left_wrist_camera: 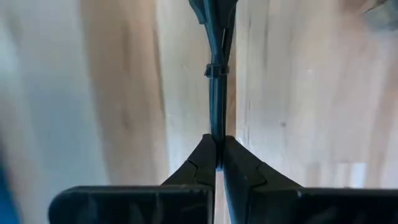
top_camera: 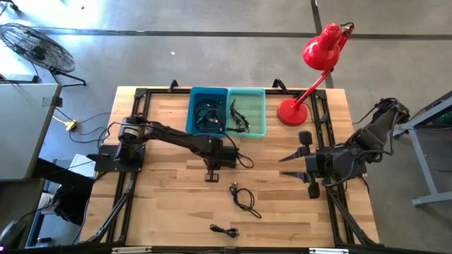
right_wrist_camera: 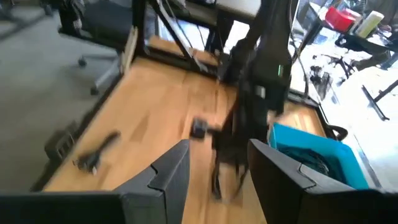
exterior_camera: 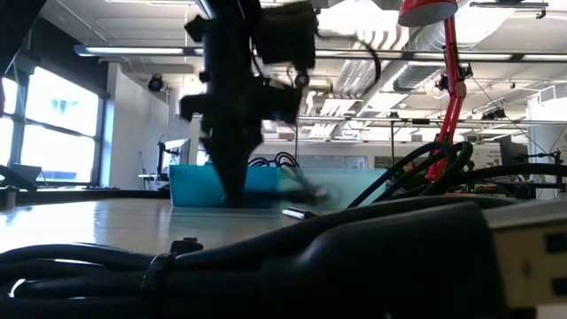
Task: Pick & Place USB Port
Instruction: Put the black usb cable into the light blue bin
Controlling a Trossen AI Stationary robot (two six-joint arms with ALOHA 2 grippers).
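At mid-table [top_camera: 169, 190], left pincer [left_wrist_camera: 219, 163] pinching a thin cable [left_wrist_camera: 217, 93] by mere fingertips: may slip when lifted toward bins [top_camera: 227, 92].

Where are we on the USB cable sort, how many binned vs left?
Done: dark cables already lie in the blue plastic bin and the teal plastic bin; count unclear. In hand: the left gripper is shut on a thin black cable at table level. Left: two black cables on the wooden table, one mid-table, one near the front edge. The right gripper waits open.
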